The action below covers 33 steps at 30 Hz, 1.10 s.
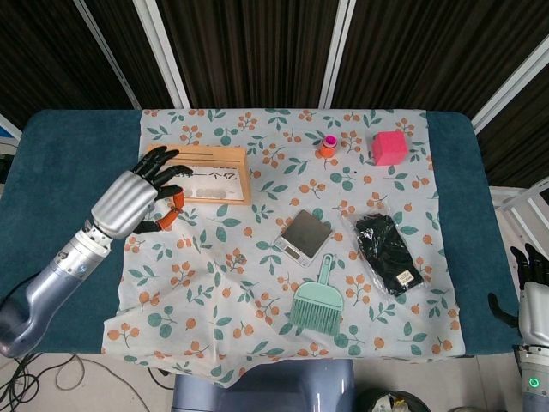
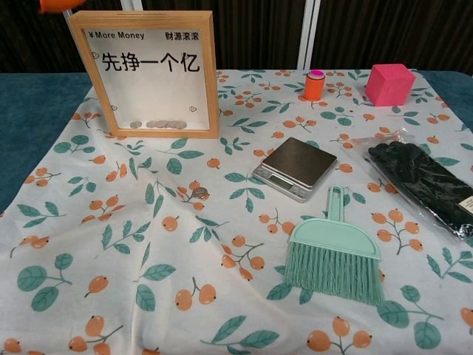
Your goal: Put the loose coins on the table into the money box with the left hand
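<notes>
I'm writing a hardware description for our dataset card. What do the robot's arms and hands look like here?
The left robot hand has a silver-grey metallic back, black fingers and orange fingertip pads. Its arm is smooth blue-grey with a ribbed silver wrist collar, and dark cables trail near its base. The right robot hand sits at the frame edge: black fingers above a pale grey casing with a small green light.

The money box (image 2: 144, 72) is a shallow wooden frame with a clear front printed "More Money" above large Chinese characters; it stands upright near the table's far left corner, facing the near edge, with several silver coins (image 2: 157, 124) in a row along its bottom. One loose coin (image 2: 198, 192) lies flat on the leaf-patterned cloth (image 2: 222, 296), toward the near edge from the box's right corner.
</notes>
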Available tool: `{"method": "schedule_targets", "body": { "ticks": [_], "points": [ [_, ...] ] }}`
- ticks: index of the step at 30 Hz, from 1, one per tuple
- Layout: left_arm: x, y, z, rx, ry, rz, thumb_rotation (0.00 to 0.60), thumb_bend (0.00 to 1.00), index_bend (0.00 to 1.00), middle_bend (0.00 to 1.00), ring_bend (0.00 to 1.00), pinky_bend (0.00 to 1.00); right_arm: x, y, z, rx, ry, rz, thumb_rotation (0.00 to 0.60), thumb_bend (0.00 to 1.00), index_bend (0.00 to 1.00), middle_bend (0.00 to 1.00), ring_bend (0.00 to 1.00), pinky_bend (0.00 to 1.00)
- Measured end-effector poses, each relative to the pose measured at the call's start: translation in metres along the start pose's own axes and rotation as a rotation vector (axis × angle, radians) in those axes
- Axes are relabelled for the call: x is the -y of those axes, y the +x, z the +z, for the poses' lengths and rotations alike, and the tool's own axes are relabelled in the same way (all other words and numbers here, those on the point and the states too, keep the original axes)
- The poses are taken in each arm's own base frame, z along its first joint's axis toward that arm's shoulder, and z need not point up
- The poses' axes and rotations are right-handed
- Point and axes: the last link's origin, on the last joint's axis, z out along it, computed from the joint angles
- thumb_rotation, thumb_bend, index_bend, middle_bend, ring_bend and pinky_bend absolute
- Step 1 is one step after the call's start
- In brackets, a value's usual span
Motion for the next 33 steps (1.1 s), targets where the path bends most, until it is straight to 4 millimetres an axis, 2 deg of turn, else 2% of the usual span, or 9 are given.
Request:
{"method": "schedule_targets", "body": {
  "ticks": [3, 9, 15, 27, 31, 33],
  "points": [
    [-0.002, 0.019, 0.014, -0.014, 0.006, 0.027, 0.6, 0.46, 0.74, 0.21, 0.0, 0.0, 0.0, 0.0, 0.0, -0.002, -0.003, 0.003, 0.6, 0.39, 0.12, 0.03, 0.05, 0.0],
    [-0.004, 0.042, 0.033, -0.017, 0.059, 0.036, 0.6, 0.46, 0.74, 0.21, 0.0, 0.0, 0.0, 0.0, 0.001, -0.004, -0.013, 0.016, 0.6, 0.39, 0.12, 0.03, 0.05, 0.0],
    [0.004, 0.056, 0.05, -0.034, 0.13, 0.101, 0.6, 0.46, 0.74, 0.21, 0.0, 0.0, 0.0, 0.0, 0.001, -0.002, -0.021, 0.029, 0.6, 0.39, 0.12, 0.03, 0.05, 0.0],
    [0.033, 0.045, 0.086, 0.108, 0.207, 0.265, 0.6, 0.48, 0.75, 0.21, 0.0, 0.0, -0.001, 0.001, 0.002, -0.012, -0.041, 0.044, 0.6, 0.39, 0.12, 0.03, 0.05, 0.0],
    [0.034, 0.04, 0.097, 0.162, 0.211, 0.309, 0.6, 0.5, 0.76, 0.2, 0.0, 0.0, -0.001, 0.001, 0.002, -0.012, -0.041, 0.046, 0.6, 0.39, 0.12, 0.03, 0.05, 0.0],
    [0.035, 0.04, 0.1, 0.182, 0.219, 0.321, 0.6, 0.53, 0.77, 0.2, 0.0, 0.0, -0.001, 0.001, 0.002, -0.013, -0.039, 0.046, 0.6, 0.39, 0.12, 0.03, 0.05, 0.0]
  ]
}}
